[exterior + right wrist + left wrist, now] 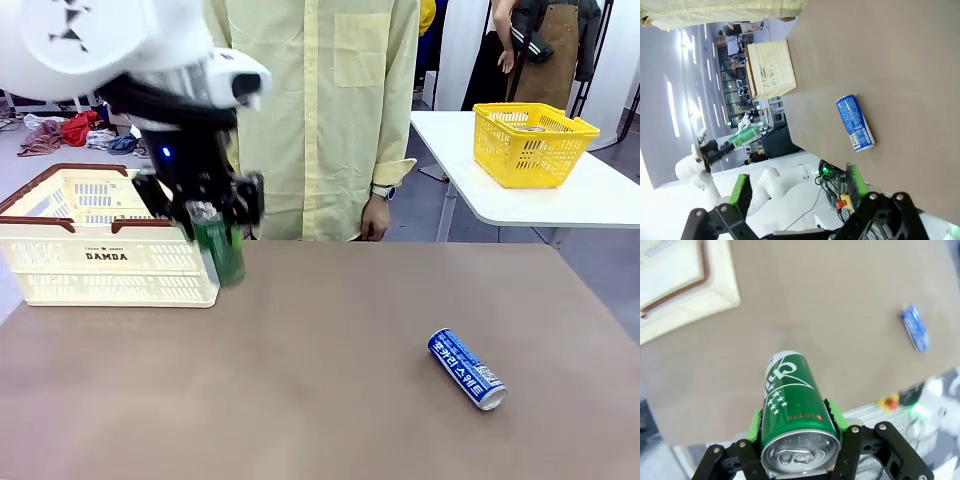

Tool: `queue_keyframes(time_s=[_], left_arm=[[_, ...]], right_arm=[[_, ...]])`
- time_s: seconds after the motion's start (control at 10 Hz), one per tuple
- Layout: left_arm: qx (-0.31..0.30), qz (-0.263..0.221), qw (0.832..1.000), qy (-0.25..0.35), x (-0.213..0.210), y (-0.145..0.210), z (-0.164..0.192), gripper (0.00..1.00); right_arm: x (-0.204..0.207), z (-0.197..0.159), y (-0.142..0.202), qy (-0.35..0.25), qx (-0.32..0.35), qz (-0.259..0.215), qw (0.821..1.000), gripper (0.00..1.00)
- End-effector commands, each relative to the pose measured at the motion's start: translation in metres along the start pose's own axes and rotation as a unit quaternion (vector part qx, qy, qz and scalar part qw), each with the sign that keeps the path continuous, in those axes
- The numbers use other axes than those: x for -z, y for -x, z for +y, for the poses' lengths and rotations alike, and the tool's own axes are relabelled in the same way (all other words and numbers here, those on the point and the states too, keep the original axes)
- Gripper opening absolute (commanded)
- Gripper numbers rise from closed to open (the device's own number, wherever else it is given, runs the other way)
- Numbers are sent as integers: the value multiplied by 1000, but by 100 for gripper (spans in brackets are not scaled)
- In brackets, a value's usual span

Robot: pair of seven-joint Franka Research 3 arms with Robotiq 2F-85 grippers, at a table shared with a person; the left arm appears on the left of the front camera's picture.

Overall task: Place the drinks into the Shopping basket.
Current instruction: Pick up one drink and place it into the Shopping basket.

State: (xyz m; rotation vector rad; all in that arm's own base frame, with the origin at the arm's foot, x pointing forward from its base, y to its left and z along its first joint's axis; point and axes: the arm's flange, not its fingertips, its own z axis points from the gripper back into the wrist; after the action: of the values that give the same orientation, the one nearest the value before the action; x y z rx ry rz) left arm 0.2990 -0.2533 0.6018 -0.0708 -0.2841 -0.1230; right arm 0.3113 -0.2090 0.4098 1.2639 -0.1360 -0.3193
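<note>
No drink in the basket yet: one in my claw, one on the table.

My left gripper (214, 232) is clamped on the green and white can (224, 254), holding it off the table (330, 400) by the right end of the Shopping basket (100, 285), not over its rim. The blue can (467, 369) lies on its side, well apart toward my right. My right gripper (797, 189) hangs with its jaws apart and nothing in them. I judge both placements are left to do.

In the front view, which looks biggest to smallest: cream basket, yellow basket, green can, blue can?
1. cream basket
2. yellow basket, though it stands farther away, so its real size is unsure
3. green can and blue can look about alike; not ranked.
</note>
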Motion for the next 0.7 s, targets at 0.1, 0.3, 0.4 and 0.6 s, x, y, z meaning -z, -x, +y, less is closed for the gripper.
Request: queue_keyframes(time_s=[0.1, 0.3, 0.4, 0.6], left_arm=[[-144, -84, 986, 12, 0, -92, 92, 0], [-204, -68, 977, -4, 19, -150, 150, 0], [-227, -37, 973, -6, 34, -169, 171, 0], [-216, -15, 976, 5, 68, -187, 183, 0]], right_arm=[[-2, 1, 0, -4, -2, 1, 1000, 100], [-2, 1, 0, -4, -2, 1, 1000, 100], [-2, 1, 0, -4, -2, 1, 1000, 100], [-2, 1, 0, -4, -2, 1, 1000, 100]])
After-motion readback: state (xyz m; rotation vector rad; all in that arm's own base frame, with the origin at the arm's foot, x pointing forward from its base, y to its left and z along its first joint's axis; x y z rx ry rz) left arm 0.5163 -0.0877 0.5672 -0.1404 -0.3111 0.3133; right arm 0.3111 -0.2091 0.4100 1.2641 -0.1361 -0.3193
